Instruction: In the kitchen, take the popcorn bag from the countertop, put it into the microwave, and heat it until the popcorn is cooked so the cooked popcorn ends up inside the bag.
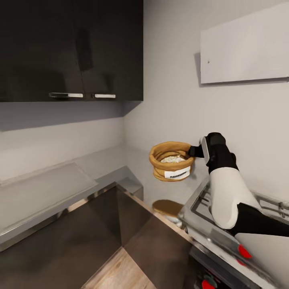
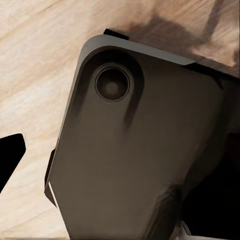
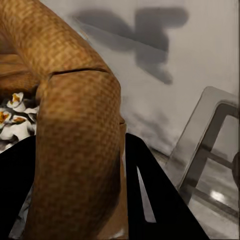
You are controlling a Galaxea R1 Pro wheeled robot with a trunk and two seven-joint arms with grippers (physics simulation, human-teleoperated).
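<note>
Right gripper (image 1: 195, 151): clamped on the rolled rim of the popcorn bag (image 1: 171, 161), black fingers (image 3: 150, 195) either side of the burlap.
Popcorn bag: held at the gripper's tip, upright, clear above the countertop (image 1: 100, 162).
Popcorn (image 1: 173, 159): whitish heap inside the bag.
Left gripper: state cannot be told.
Beyond gripper: grey wall.

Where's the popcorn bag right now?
In the head view the popcorn bag hangs right of centre, above the countertop corner, its rim pinched by the right gripper, just left of the hob.
</note>
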